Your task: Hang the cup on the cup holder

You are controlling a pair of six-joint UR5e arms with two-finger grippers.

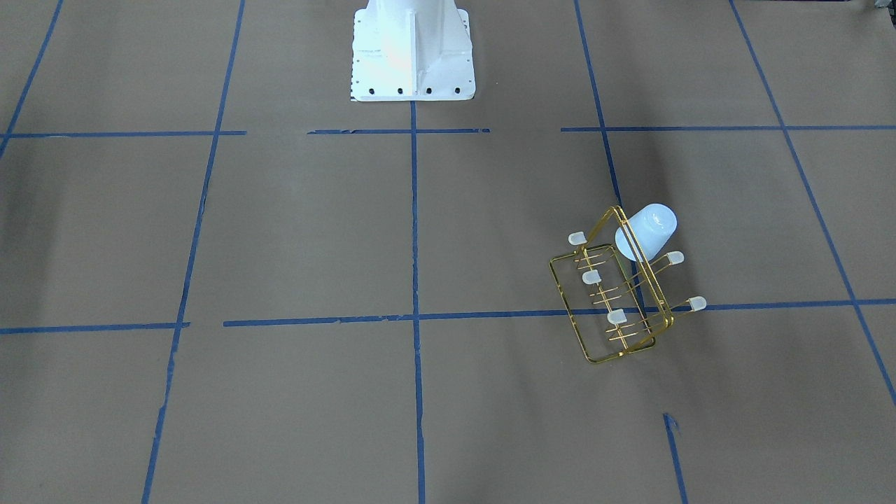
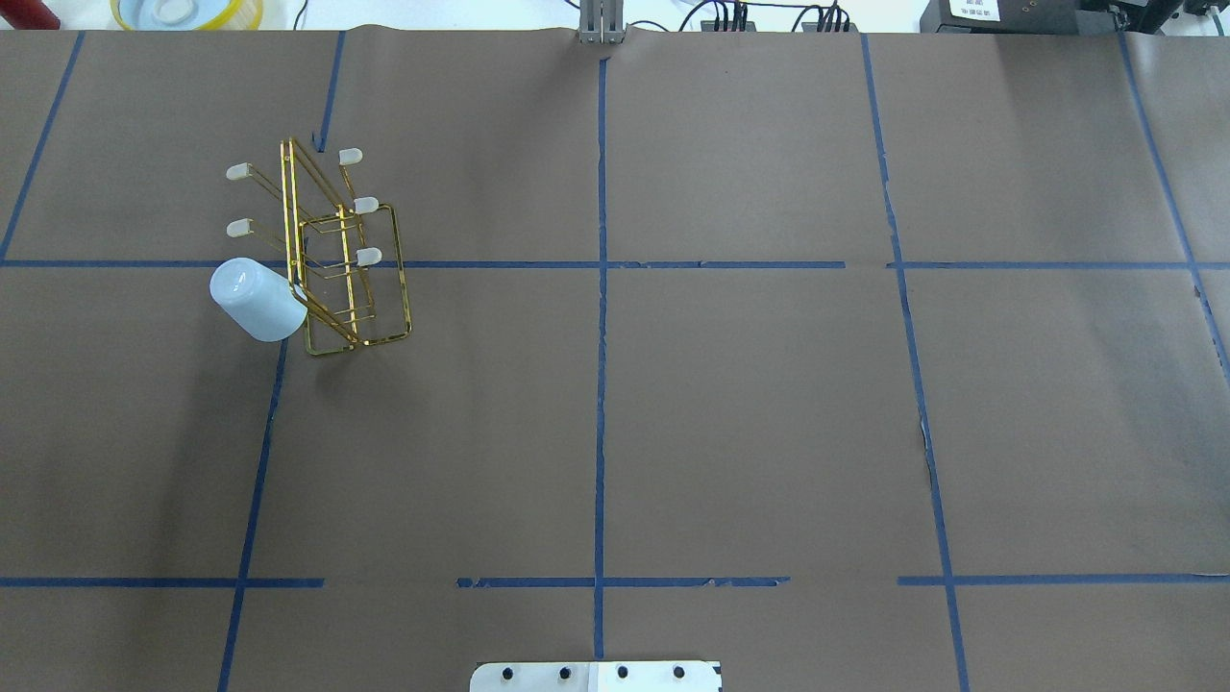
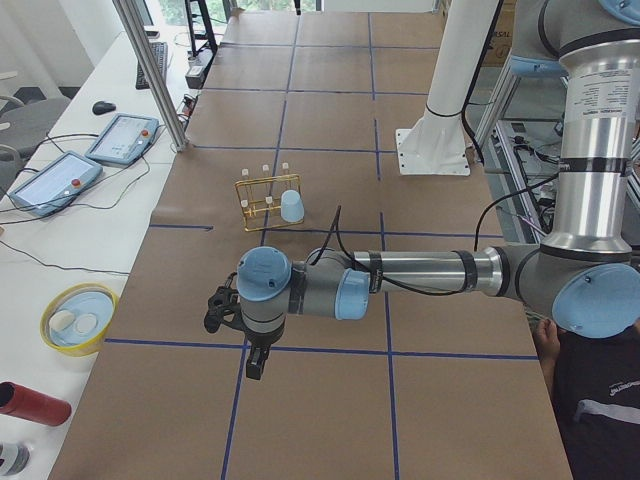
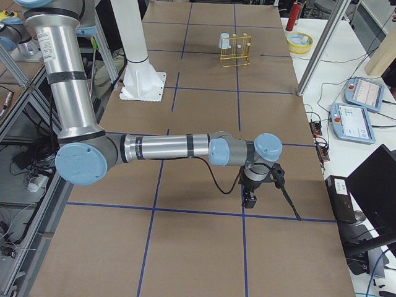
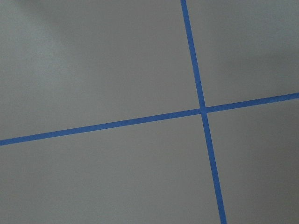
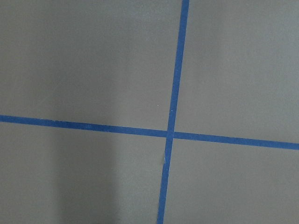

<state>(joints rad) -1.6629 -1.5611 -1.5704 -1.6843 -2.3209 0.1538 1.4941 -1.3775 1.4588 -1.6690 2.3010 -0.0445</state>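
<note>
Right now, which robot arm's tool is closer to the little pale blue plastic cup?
Left. The left tool hangs over the left end of the brown table, same side as the small pale blue plastic cup. The right tool hangs over the opposite end.

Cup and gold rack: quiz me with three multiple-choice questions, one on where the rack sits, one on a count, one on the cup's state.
1. On which half of the table is the gold wire rack?
A the robot's left
B the robot's right
C dead centre

2. How many capped prongs show bare?
A two
B five
C six

3. How is the pale blue cup placed?
A upright on the paper
B tilted on the rack, mouth toward the frame
C held in a gripper

Answers:
1 A, it sits at the overhead view's left.
2 B, five whitish caps show.
3 B, its closed base points up and away from the rack.
</note>
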